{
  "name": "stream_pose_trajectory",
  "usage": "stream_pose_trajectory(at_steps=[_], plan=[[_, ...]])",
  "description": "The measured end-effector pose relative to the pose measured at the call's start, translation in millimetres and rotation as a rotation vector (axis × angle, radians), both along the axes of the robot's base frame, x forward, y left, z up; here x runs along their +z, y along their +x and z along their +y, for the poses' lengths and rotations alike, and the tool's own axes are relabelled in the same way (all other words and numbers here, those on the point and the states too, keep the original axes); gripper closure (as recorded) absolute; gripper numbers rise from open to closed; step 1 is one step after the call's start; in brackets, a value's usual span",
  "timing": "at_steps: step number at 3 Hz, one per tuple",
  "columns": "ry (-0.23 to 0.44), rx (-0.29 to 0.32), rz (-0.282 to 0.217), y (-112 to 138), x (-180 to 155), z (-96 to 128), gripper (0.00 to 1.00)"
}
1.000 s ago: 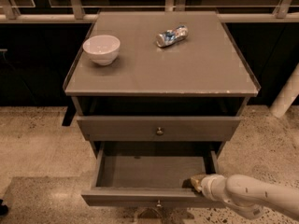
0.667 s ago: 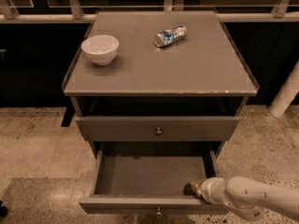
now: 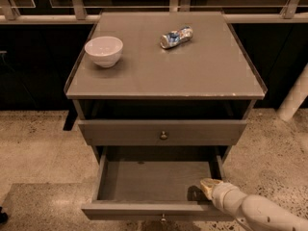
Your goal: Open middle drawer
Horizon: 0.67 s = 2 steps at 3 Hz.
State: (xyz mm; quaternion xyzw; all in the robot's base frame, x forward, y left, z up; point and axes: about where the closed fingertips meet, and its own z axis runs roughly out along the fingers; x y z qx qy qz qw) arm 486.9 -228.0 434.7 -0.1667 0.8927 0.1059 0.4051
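The middle drawer (image 3: 144, 209) of the grey cabinet stands pulled out toward me, and its bare grey inside shows. Its small round knob (image 3: 163, 219) sits low on the front at the bottom edge of the view. My gripper (image 3: 208, 186) reaches in from the lower right on a white arm. It is inside the drawer at its front right corner, right behind the drawer front. The top drawer (image 3: 120, 132), with its own knob, sits above and is far less pulled out. No lower drawer shows.
A white bowl (image 3: 103, 50) stands on the cabinet top (image 3: 163, 76) at the left, and a crumpled blue-silver drink can (image 3: 176, 36) lies at the back right. A pale railing runs behind. Speckled floor lies on both sides, and a white post (image 3: 294, 100) stands at the right.
The middle drawer has slid a little further out toward me, and my gripper has moved up at the front right corner.
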Motion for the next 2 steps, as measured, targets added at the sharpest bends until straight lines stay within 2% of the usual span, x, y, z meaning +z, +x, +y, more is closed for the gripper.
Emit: stream_pose_trajectory(at_steps=[1, 2], plan=[[0.028, -0.02, -0.06, 0.6, 26.1, 1.2, 0.81], [0.028, -0.02, -0.06, 0.6, 26.1, 1.3, 0.58]])
